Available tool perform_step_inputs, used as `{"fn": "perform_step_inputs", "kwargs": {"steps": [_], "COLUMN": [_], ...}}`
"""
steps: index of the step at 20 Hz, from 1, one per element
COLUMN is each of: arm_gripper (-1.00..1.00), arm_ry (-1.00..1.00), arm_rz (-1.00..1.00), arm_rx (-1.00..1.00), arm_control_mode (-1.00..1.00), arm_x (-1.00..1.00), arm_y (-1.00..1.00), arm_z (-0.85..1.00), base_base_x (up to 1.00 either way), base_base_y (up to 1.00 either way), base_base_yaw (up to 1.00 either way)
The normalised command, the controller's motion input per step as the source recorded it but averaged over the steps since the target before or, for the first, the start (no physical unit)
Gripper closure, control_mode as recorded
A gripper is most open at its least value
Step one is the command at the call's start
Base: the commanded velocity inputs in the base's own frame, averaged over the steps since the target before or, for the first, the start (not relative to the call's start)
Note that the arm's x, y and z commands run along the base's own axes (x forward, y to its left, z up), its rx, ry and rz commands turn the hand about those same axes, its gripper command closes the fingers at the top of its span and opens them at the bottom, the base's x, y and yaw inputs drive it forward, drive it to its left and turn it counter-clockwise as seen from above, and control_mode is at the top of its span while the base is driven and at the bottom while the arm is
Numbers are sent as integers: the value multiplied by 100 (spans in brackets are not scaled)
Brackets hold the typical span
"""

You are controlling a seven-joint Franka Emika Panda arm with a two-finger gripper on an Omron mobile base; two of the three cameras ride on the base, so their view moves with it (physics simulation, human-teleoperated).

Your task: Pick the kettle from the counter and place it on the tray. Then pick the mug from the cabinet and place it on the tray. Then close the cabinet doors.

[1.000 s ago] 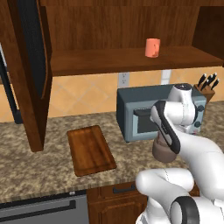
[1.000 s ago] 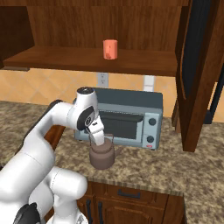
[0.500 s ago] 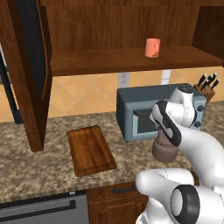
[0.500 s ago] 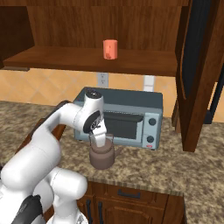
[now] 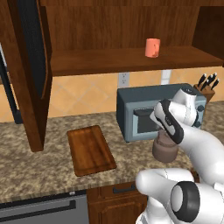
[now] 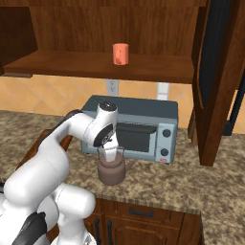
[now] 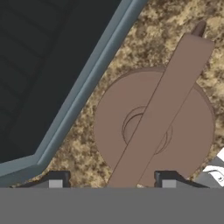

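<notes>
The kettle (image 5: 165, 151) stands on the counter (image 5: 26, 175) just in front of the toaster oven. My gripper (image 6: 110, 153) hangs straight down over it. In the hand view the gripper (image 7: 112, 180) is open, its fingertips (image 7: 57, 179) on either side of the kettle's arched handle (image 7: 166, 100) with a gap on each side. The lid and round body of the kettle (image 7: 183, 131) lie below. The tray (image 5: 89, 151) lies bare on the counter to the left. The coral mug (image 5: 152, 47) sits on the cabinet shelf (image 5: 109, 61). Both cabinet doors (image 5: 30, 65) (image 6: 217, 72) stand open.
A grey toaster oven (image 5: 135, 113) stands right behind the kettle, its edge close to my fingers in the hand view. A knife block (image 5: 208, 85) is at the back right. The open doors hang over both ends of the counter (image 6: 201, 182).
My hand has come down over the kettle, so the fingers now straddle its handle. The fingers have drawn a little closer together. The kettle, mug and tray have not moved.
</notes>
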Motion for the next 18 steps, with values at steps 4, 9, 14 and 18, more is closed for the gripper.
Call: {"fn": "perform_step_inputs", "kwargs": {"steps": [4, 9, 14, 18], "arm_gripper": [100, 100, 100, 100], "arm_ry": [-1, -6, -9, 0], "arm_rz": [0, 0, 0, 0], "arm_rx": [0, 0, 0, 0], "arm_control_mode": [-100, -100, -100, -100], "arm_x": [0, -1, -28, -50], "arm_y": [0, 2, 25, 92], "arm_z": [0, 0, 8, 31], "base_base_x": [0, 0, 0, 0], "base_base_y": [0, 0, 0, 0], "base_base_yaw": [0, 0, 0, 0]}}
